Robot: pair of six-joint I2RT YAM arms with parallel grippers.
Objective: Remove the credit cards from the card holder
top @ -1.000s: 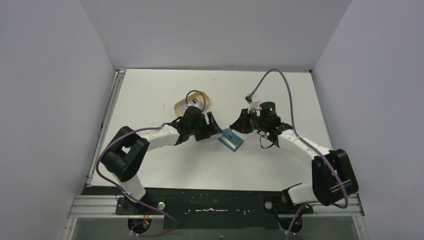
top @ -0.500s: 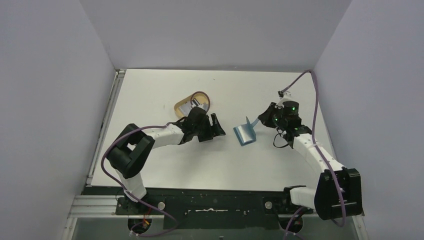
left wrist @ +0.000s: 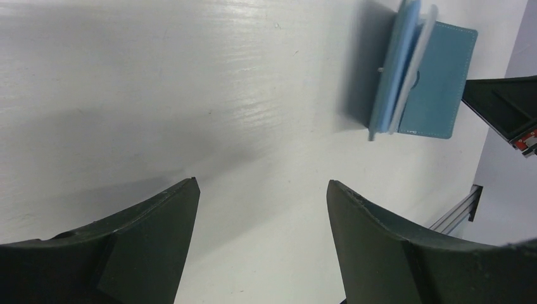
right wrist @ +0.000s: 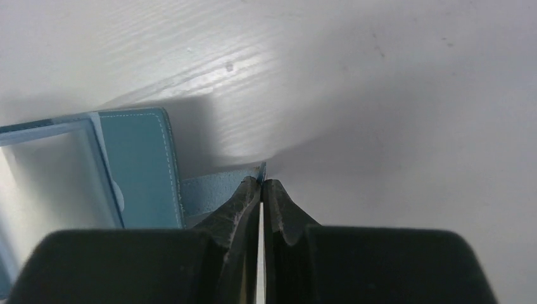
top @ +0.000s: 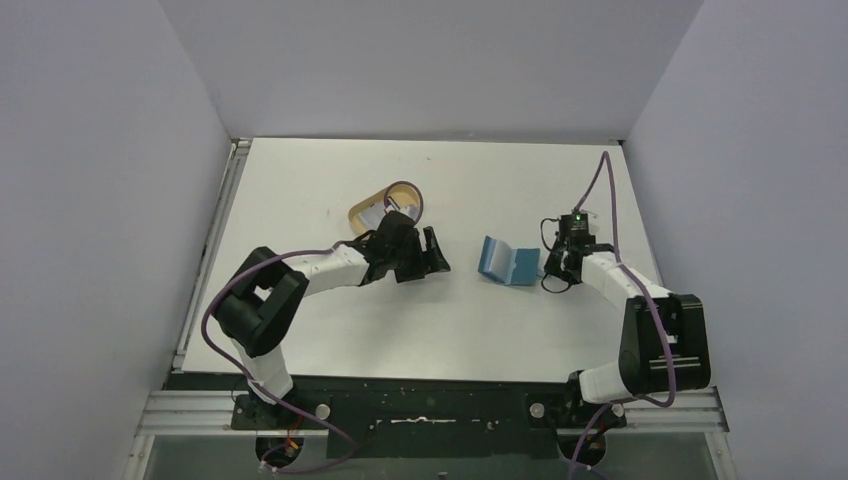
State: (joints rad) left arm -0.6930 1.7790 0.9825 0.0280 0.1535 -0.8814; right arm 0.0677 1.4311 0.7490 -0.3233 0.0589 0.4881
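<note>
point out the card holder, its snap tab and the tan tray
card holder (top: 494,259): top external view, left flap
snap tab (right wrist: 212,188): right wrist view, middle of the strap
tan tray (top: 354,212): top external view, left rim

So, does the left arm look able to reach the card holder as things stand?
Probably yes: the left fingers are open and face the card holder, with only bare table between. The right fingers pinch its tab on the far side.

Card holder (top: 508,262) on bench (top: 420,330), mid, betw. both hands | L hand (top: 434,252) to its left, apart | R hand (top: 546,268) on its right, touching its edge tab | tray (top: 356,208) behind L hand, twd far side
</note>
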